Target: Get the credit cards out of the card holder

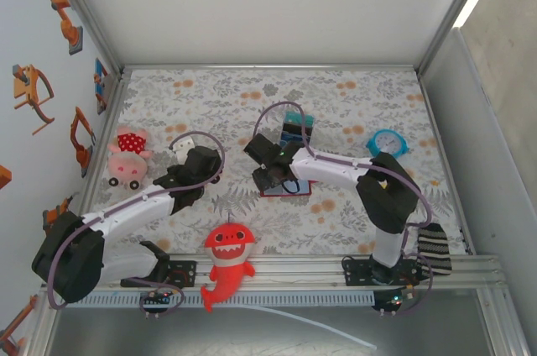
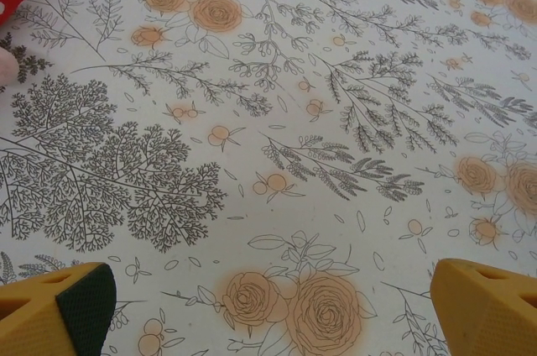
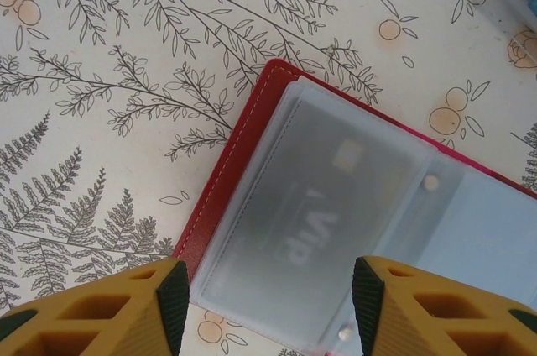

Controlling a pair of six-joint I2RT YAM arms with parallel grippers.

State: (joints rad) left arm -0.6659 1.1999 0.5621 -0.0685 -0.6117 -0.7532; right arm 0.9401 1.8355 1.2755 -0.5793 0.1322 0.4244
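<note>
A dark red folding card holder (image 3: 225, 184) lies open and flat near the middle of the floral-clothed counter (image 1: 210, 96). It sits just on the near side of a teal, blue and black striped block (image 1: 298, 129). A pale grey credit card (image 3: 315, 205) marked VIP sits inside its clear plastic sleeve. The right gripper (image 3: 270, 293) hovers over it, jaws moderately apart and holding nothing. The left gripper (image 2: 273, 314), further left over bare cloth, has its jaws wide and empty. The step looks like the approach to the first card. Next, the jaws probably must catch the card's edge at the sleeve mouth, and the holder may slide unless pinned.
</note>
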